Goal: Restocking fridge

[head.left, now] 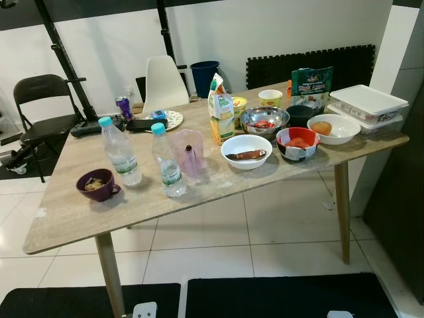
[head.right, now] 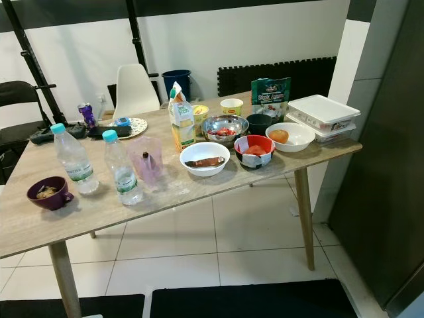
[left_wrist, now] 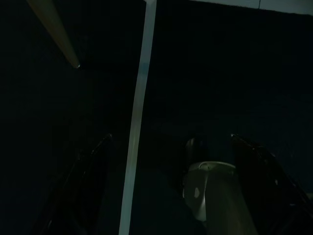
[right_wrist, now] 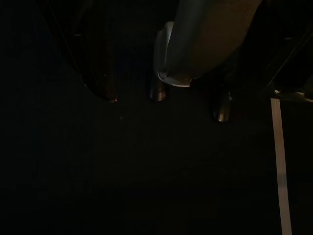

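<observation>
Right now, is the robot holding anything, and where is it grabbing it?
Nothing looks held. The bottles and bowls sit untouched on the table; both arms hang idle in the dark.

Both eye views are bright and evenly lit, sharp with no motion blur; the worktop (head.left: 66,212) carries only soft, short shadows under the bowls and bottles, and the white floor tiles (head.left: 218,245) give back a mild glare. The straight lines bend a little near the edges of these pictures, and the dark panel (head.right: 391,165) at the right side stays in shade. Both wrist views are very dark and grainy, where only a pale strip (left_wrist: 139,112) and some weak glints on dark shapes can be made out.
</observation>
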